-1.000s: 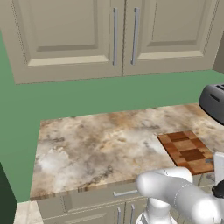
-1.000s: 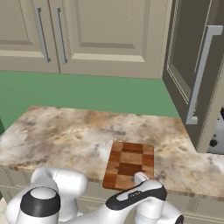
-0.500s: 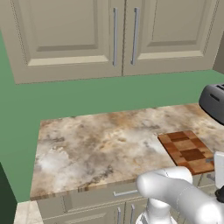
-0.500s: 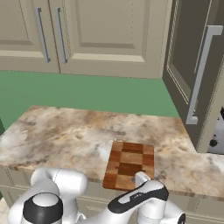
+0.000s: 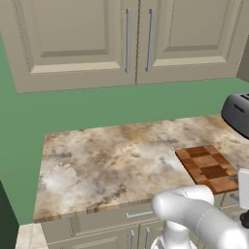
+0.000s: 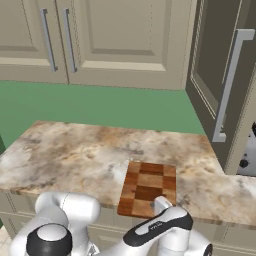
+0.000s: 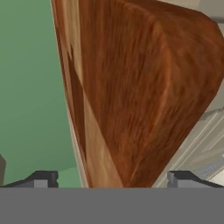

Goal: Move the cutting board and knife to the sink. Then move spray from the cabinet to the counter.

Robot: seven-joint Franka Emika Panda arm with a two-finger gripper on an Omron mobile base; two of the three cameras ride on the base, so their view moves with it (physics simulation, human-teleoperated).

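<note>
Marbled stone surface [image 5: 112, 165], left span bare; cutting board [image 6: 148, 187] lying flat at the right front edge, unmoved across the last second. Pincer [image 7: 111, 177] brought to the board's near edge, tips spread wide either side, nothing gripped. Judged: grasp pending, transfer to the sink not begun.

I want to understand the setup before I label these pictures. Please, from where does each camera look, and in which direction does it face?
Left base view: behind the arm's left, facing forward and down over the counter to the cabinet; white arm at lower right.
Right base view: behind its right, same direction; arm at lower left.
Hand view: on the hand, looking along the open gripper at the cutting board, very close; dark finger tips at the bottom.
Shared: all three show the cutting board.
</note>
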